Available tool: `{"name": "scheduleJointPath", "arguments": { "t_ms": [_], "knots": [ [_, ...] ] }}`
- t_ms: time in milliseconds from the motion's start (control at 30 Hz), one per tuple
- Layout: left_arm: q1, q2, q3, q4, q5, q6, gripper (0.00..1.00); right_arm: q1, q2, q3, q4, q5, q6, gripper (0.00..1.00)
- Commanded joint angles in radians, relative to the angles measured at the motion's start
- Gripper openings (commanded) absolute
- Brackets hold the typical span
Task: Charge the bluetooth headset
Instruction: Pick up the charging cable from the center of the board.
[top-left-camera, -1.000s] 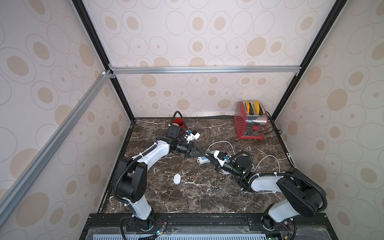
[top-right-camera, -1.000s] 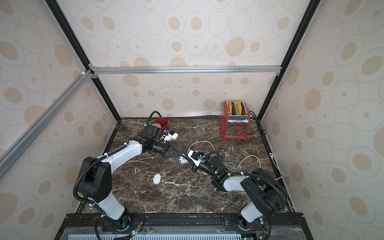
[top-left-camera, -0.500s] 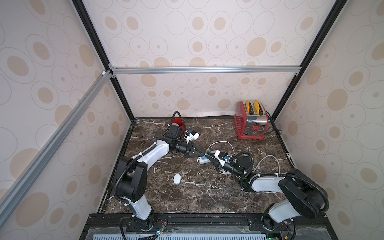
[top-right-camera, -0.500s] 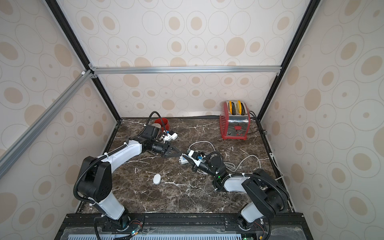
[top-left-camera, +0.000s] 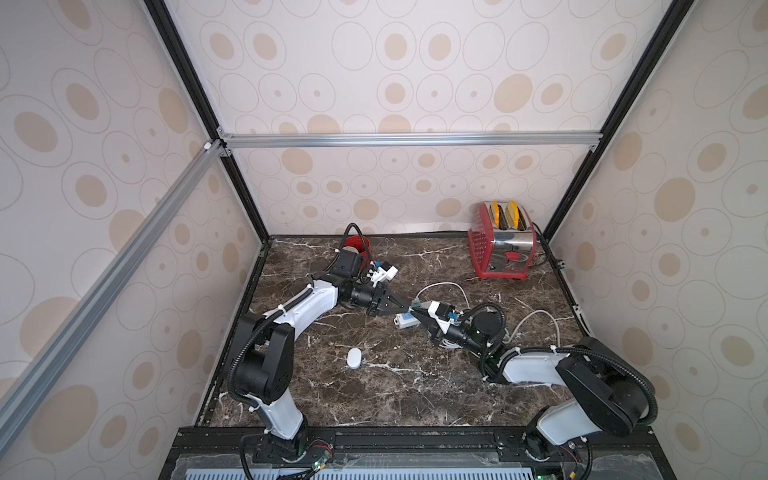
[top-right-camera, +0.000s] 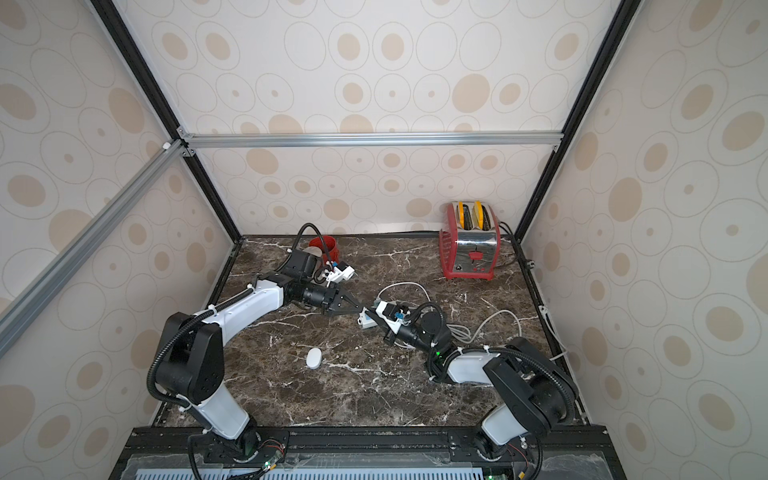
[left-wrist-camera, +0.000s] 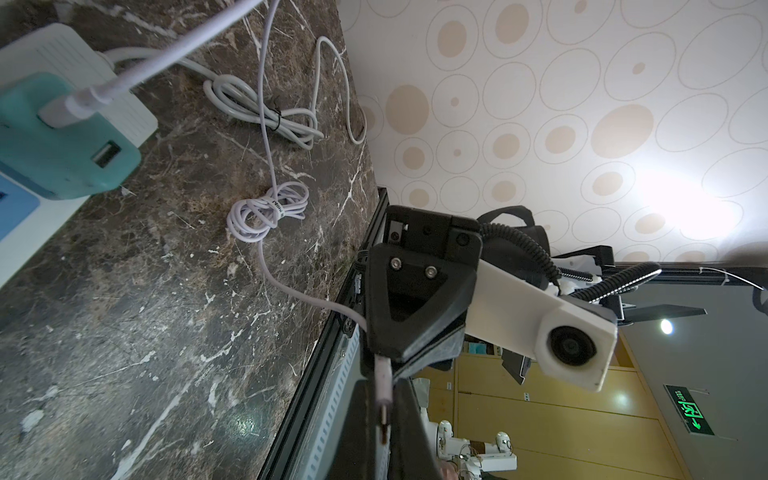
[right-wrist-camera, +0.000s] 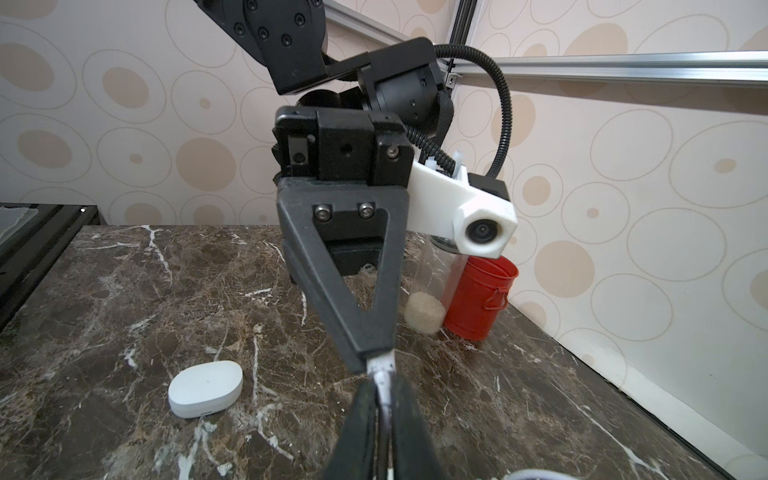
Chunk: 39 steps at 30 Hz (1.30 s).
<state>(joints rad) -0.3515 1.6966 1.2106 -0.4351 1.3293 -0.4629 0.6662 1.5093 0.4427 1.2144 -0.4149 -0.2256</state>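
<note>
The bluetooth headset (top-left-camera: 354, 358) (top-right-camera: 313, 358), a small white oval case, lies alone on the dark marble, apart from both arms; it also shows in the right wrist view (right-wrist-camera: 205, 388). My left gripper (top-left-camera: 408, 309) (left-wrist-camera: 384, 415) and right gripper (top-left-camera: 416, 313) (right-wrist-camera: 384, 399) meet tip to tip just above the white power strip (top-left-camera: 406, 320). Both are shut on the plug end (left-wrist-camera: 383, 386) of the white charging cable (left-wrist-camera: 270, 210). A teal charger (left-wrist-camera: 54, 153) sits in the power strip, with the cable's other end plugged into it.
A red toaster (top-left-camera: 503, 245) stands at the back right. A red tin (right-wrist-camera: 478, 299) and a clear jar (right-wrist-camera: 432, 291) with pale grains stand at the back left, behind the left arm. The power strip's bundled cord (left-wrist-camera: 266, 112) lies to the right of the strip.
The right wrist has shifted slightly to the right. Both grippers stay tip to tip at the cable plug above the power strip. The headset has not moved.
</note>
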Motion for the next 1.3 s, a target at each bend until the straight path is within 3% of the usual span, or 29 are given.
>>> {"name": "scheduleJointPath", "arguments": {
  "t_ms": [0, 433, 933, 1000, 1067, 1133, 1267],
  "knots": [
    [0.006, 0.001, 0.012, -0.016, 0.021, 0.033, 0.00, -0.001, 0.016, 0.025, 0.030, -0.026, 0.002, 0.11],
    [0.006, 0.006, 0.018, -0.033, 0.031, 0.050, 0.00, -0.001, 0.048, 0.056, 0.029, -0.046, 0.024, 0.12],
    [0.006, 0.011, 0.021, -0.067, 0.037, 0.079, 0.00, -0.001, 0.061, 0.073, 0.030, -0.071, 0.034, 0.00],
    [0.007, 0.012, 0.028, -0.093, 0.019, 0.096, 0.14, -0.002, 0.056, 0.066, 0.029, -0.064, 0.029, 0.00],
    [0.022, 0.006, 0.041, -0.161, -0.018, 0.145, 0.41, -0.001, 0.034, 0.050, 0.010, -0.051, 0.015, 0.00],
    [0.047, -0.016, 0.033, -0.179, -0.045, 0.151, 0.56, -0.002, -0.012, 0.030, -0.071, -0.056, -0.014, 0.00],
    [0.117, -0.083, -0.003, -0.190, -0.150, 0.130, 0.74, -0.001, -0.125, 0.001, -0.301, -0.097, -0.076, 0.00]
  ]
}}
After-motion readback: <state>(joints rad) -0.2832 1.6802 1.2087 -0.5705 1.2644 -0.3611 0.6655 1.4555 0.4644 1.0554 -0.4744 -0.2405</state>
